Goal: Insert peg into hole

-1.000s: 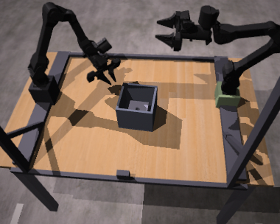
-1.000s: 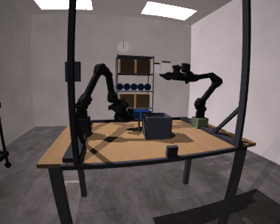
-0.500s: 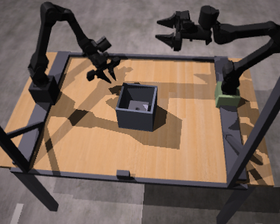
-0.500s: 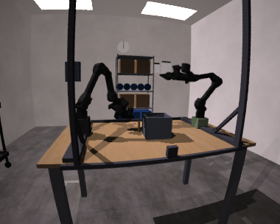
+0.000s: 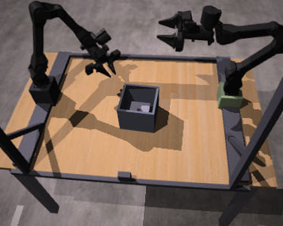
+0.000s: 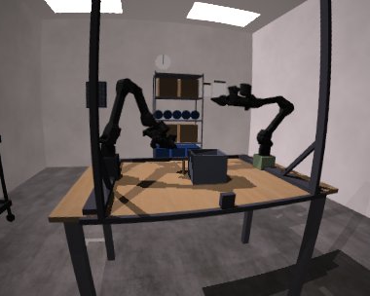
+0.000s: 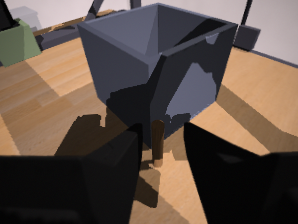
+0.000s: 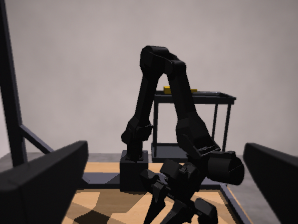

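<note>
The brown peg (image 7: pixel 158 142) stands upright on the table just outside the open grey-blue box (image 7: pixel 160 65), beside its left wall in the top view (image 5: pixel 120 94). The box sits mid-table, with a pale plate (image 5: pixel 140 108) at its bottom. My left gripper (image 5: pixel 103 67) hovers above the table to the back left of the box. Its fingers stand apart with nothing between them, and the peg lies farther off in the gap. My right gripper (image 5: pixel 166 30) is wide open and empty, high above the table's back edge.
The right arm's green base (image 5: pixel 229 97) stands at the table's right side, and the left arm's dark base (image 5: pixel 43 91) at the left. A dark frame rail runs around the table, with posts at the corners. The right wrist view shows the left arm (image 8: pixel 170 150).
</note>
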{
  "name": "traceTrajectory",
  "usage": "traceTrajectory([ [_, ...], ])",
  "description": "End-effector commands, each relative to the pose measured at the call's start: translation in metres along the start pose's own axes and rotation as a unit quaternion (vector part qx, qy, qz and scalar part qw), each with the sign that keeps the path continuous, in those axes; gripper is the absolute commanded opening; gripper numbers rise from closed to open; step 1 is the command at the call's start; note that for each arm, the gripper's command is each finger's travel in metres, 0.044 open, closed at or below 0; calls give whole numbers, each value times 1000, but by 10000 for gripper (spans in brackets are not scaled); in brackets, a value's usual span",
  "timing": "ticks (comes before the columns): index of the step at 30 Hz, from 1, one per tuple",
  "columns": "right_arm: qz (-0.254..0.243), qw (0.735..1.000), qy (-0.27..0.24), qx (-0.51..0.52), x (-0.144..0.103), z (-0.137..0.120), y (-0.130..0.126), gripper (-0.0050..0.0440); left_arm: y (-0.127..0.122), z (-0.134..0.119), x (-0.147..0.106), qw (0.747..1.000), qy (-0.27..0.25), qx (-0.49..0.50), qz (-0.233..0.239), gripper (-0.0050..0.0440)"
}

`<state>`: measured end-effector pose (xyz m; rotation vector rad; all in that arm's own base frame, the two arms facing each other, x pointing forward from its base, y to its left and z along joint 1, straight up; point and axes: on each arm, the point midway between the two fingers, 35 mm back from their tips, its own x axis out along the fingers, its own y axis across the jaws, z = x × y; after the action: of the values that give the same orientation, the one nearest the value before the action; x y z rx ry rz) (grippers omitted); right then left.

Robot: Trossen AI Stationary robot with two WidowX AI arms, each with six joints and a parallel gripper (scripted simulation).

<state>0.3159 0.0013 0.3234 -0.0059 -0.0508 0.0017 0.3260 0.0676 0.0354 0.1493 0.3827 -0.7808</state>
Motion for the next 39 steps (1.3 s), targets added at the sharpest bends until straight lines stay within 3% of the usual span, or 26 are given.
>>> traceTrajectory([
  [1, -2, 1000, 5, -3, 1, -4, -1, 440, 9, 31, -12, 1000, -5, 23, 8, 126],
  [5, -2, 1000, 5, -3, 1, -4, -1, 440, 7, 41, -17, 1000, -3, 18, 6, 126],
  [6, -2, 1000, 5, -3, 1, -4, -1, 440, 5, 28, -12, 1000, -2, 12, 4, 126],
  [9, -2, 1000, 5, -3, 1, -4, -1, 440, 0, 20, -10, 1000, 1, 1, 0, 126],
  [23, -2, 1000, 5, 0, 1, -4, -1, 440, 1, 46, -5, 999, 37, 21, 27, 126],
  [33, 2, 1000, 5, 4, 1, -4, 0, 440, 1, 76, 0, 993, 74, 30, 84, 126],
  [39, 1, 1000, 5, 4, 1, -4, -1, 440, -2, 125, -2, 981, 71, 35, 175, 125],
])
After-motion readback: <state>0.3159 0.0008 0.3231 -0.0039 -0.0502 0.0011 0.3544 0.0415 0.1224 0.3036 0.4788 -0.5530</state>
